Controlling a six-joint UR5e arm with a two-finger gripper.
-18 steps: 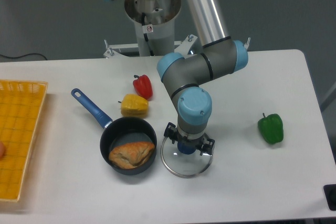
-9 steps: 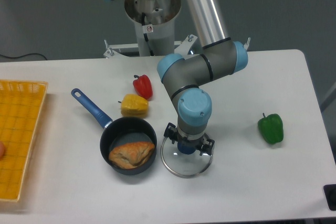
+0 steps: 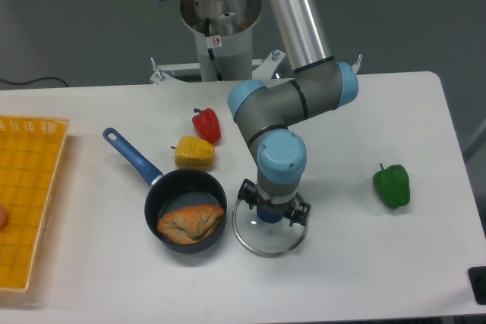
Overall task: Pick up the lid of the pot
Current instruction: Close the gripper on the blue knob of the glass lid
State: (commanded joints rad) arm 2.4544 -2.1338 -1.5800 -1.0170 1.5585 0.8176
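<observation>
The end effector [image 3: 273, 202] dips a tiny bit, its fingers wide apart over the clear pot lid [image 3: 267, 239], with the blue knob [image 3: 269, 215] between them.

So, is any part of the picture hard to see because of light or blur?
In the camera view, no strong blur shows; the glass of the lid nearly blends into the pale table, and the pan is dark inside.
</observation>
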